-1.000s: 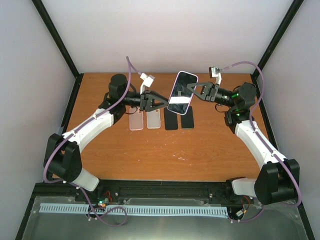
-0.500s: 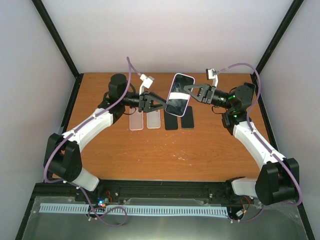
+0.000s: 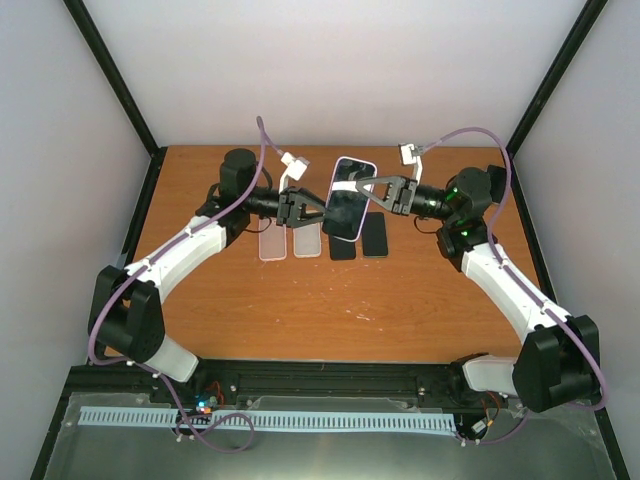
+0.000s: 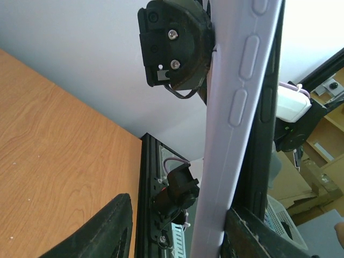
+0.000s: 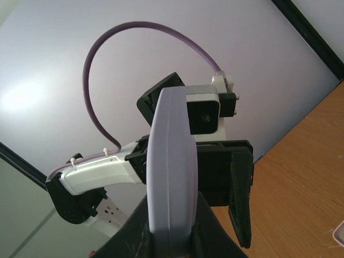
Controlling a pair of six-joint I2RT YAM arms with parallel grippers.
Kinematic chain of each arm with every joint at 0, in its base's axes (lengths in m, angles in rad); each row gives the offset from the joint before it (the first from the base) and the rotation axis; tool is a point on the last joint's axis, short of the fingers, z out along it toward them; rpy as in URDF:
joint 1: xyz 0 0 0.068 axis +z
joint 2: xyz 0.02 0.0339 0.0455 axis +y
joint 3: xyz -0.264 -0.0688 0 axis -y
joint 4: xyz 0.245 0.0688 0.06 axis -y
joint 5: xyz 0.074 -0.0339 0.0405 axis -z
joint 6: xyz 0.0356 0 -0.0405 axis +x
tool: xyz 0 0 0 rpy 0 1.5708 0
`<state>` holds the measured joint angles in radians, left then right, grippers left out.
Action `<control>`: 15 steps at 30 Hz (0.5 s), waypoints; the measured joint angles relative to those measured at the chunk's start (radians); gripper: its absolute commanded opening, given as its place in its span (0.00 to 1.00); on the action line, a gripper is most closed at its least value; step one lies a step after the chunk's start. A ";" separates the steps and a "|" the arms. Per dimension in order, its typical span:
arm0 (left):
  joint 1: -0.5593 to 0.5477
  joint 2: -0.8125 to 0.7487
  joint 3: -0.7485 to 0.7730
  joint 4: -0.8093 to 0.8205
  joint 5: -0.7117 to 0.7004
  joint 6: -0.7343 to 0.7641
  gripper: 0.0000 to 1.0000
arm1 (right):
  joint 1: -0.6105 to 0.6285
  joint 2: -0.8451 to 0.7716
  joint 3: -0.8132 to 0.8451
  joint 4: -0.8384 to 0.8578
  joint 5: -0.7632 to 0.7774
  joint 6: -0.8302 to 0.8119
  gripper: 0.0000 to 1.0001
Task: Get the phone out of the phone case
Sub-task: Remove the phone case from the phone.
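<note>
1. Closest to me is the table [image 3: 330, 310]. It is brown wood, and it lies under the phone case [image 5: 172, 150].
2. A bit further off, four flat things lie in a row on the table, below the phone case. To its left are a see-through case [image 3: 272, 241] and a second see-through case [image 3: 307, 239]. Right under it is a dark flat thing [image 3: 343, 248], partly hidden by it. A second dark flat thing [image 3: 375, 236] lies just to the right of that.
3. The phone case is up in the air and does not touch the table. It is lilac and stands tall, with its top tipped a little to the right. The phone [image 3: 345, 212] sits inside it, and the lilac rim goes all around the dark screen.
4. My right gripper [image 3: 352, 190] reaches the phone case from its right side. It is squeezed tight on the case, with one finger on the front and one on the back.
5. My left gripper [image 3: 320, 208] is at the left side of the phone case, low down. Its fingers [image 4: 105, 231] are spread apart, and the thin edge of the case stands between them. One finger is right beside that edge, but I cannot tell if it touches. The other finger has a clear gap.
6. Farthest away, behind the phone case, a purple cable [image 5: 97, 70] loops up in front of the pale back wall [image 3: 330, 70].
</note>
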<state>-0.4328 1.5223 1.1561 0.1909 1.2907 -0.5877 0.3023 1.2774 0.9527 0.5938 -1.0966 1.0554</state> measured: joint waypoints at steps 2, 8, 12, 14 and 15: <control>0.001 0.004 0.003 -0.009 0.005 0.003 0.45 | 0.008 -0.001 0.006 -0.033 0.001 -0.031 0.03; 0.008 0.012 0.005 -0.016 0.047 0.004 0.45 | 0.032 -0.003 0.030 -0.130 0.000 -0.127 0.03; 0.011 0.016 0.015 -0.029 0.058 0.012 0.45 | 0.041 -0.003 0.041 -0.165 -0.002 -0.167 0.03; 0.011 0.017 0.016 -0.034 0.069 0.018 0.45 | 0.047 -0.001 0.042 -0.167 -0.003 -0.174 0.03; 0.011 0.017 0.017 -0.035 0.072 0.020 0.45 | 0.049 0.000 0.042 -0.167 -0.003 -0.176 0.03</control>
<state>-0.4213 1.5394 1.1728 0.1562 1.3628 -0.5674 0.3511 1.2770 0.9943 0.4263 -1.1000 0.8791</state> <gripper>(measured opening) 0.448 0.130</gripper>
